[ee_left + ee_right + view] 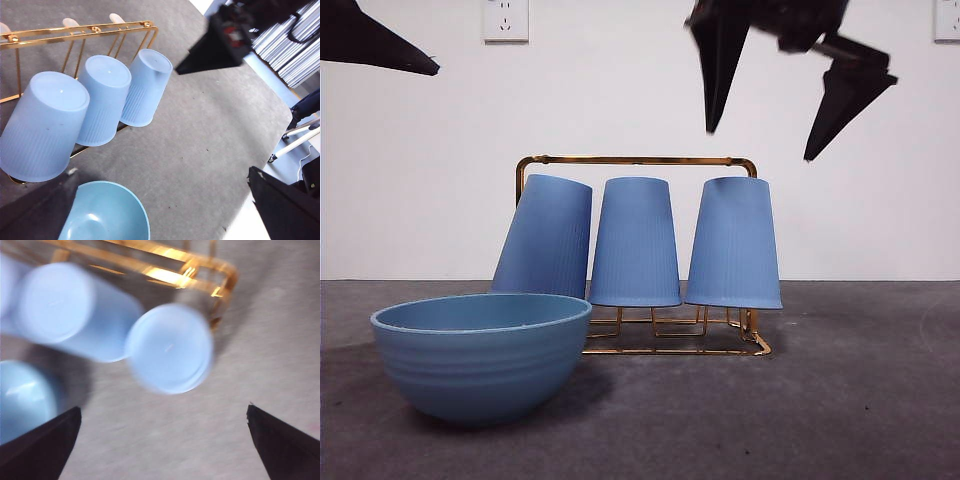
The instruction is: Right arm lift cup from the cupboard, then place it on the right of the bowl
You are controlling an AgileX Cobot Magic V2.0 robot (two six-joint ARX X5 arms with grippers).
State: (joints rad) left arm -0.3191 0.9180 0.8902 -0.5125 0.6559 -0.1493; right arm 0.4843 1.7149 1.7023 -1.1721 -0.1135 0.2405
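Three blue cups stand upside down on the gold wire cupboard (635,160). The rightmost cup (733,245) is directly below my right gripper (760,143), which hangs open above it without touching. In the blurred right wrist view that cup (170,347) lies between and beyond the spread jaws of the right gripper (162,410). The light-blue bowl (480,355) sits in front of the rack on the left. My left gripper (162,175) is open and holds nothing, showing as a black tip (380,45) at the top left corner.
The middle cup (635,243) stands upright and the left cup (545,240) leans, partly behind the bowl. Grey table (860,400) stretches right of the bowl and rack. A white wall with sockets (506,18) is behind.
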